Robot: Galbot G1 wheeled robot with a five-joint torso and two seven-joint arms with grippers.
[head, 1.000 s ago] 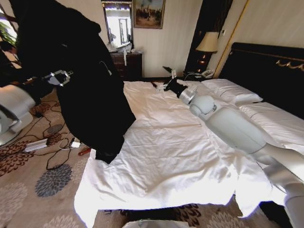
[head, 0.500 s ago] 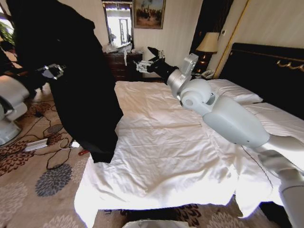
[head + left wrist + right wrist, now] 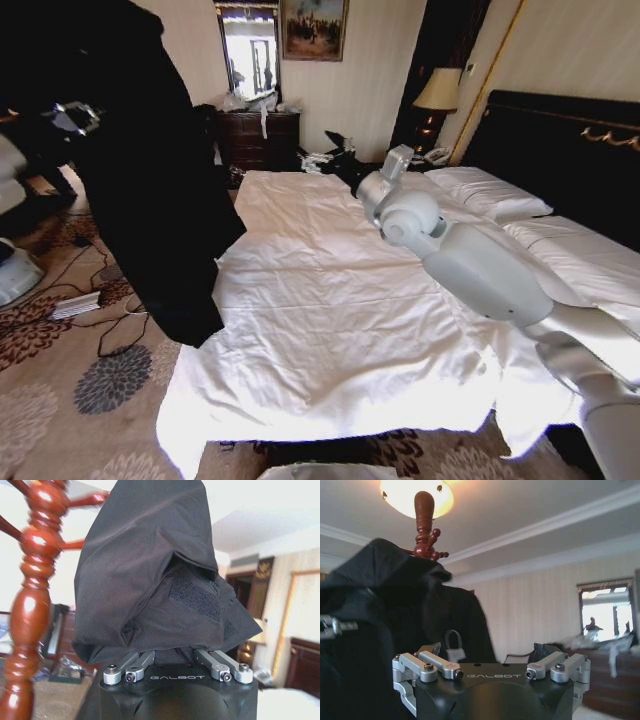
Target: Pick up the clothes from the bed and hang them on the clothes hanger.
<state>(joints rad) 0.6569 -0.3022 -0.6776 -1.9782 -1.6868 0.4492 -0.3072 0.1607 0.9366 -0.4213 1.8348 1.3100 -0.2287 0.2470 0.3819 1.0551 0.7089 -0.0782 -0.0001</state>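
The clothes (image 3: 150, 190), one big matte black garment with a patch of hook-and-loop fastener near its collar, hang lifted off the bed (image 3: 340, 330) at the room's left side, the lower hem dangling beside the mattress edge above the patterned carpet (image 3: 60, 400). The left hand (image 3: 172, 667) is clenched on a fold of this soft fabric, which bunches up in a hood-like mound directly above it. Just beside that hand rises the clothes hanger (image 3: 32, 580), a glossy red-brown turned-wood pole with bulbs and rings and slim pegs branching off near the top; the cloth sits close against the pegs, though whether it rests on one cannot be told.

The bed is very wide, its white duvet wrinkled and creased in squares, with white pillows (image 3: 490, 195) before a tall black headboard (image 3: 560, 150) edged in gold. A lamp (image 3: 437, 95) stands beside it, and a dark wooden dresser (image 3: 265, 135) sits against the striped far wall under a framed picture (image 3: 313, 28). Cables trail over the floral carpet.

The right hand (image 3: 335, 150) is released, fingers spread, held over the far end of the bed, well apart from the garment.
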